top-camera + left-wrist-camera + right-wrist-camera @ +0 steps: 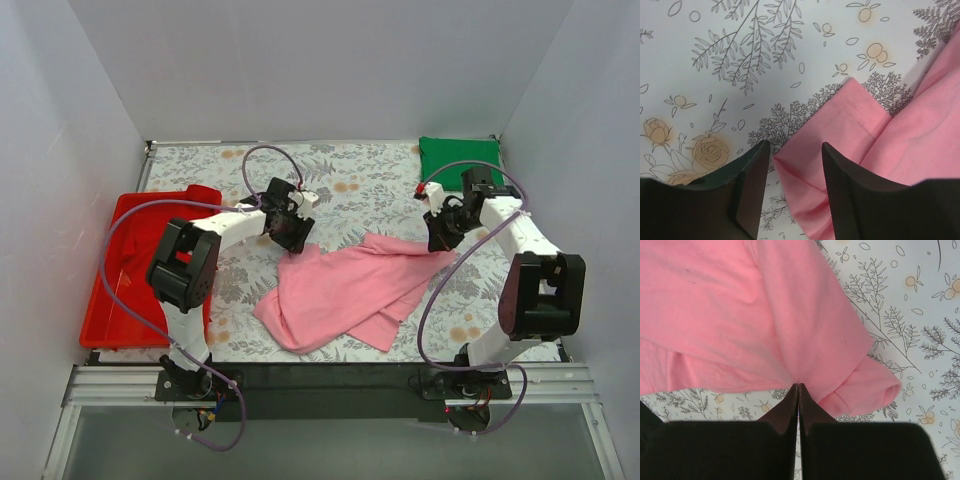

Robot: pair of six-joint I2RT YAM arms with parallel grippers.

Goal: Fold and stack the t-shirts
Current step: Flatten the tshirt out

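Observation:
The pink t-shirt (340, 290) lies crumpled in the middle of the flowered table. My left gripper (290, 232) is open at the shirt's upper left corner; in the left wrist view the jaws stand apart around a pink corner fold (800, 165). My right gripper (441, 236) is shut on the shirt's right edge; in the right wrist view its fingers pinch the pink fabric (765, 315) next to a sleeve (870, 387). The dark green t-shirt (460, 160) lies folded at the far right corner.
A red plastic tray (125, 275) stands at the table's left edge, partly under my left arm. White walls close in the table at the back and both sides. The flowered cloth (350, 180) shows between the pink shirt and the back wall.

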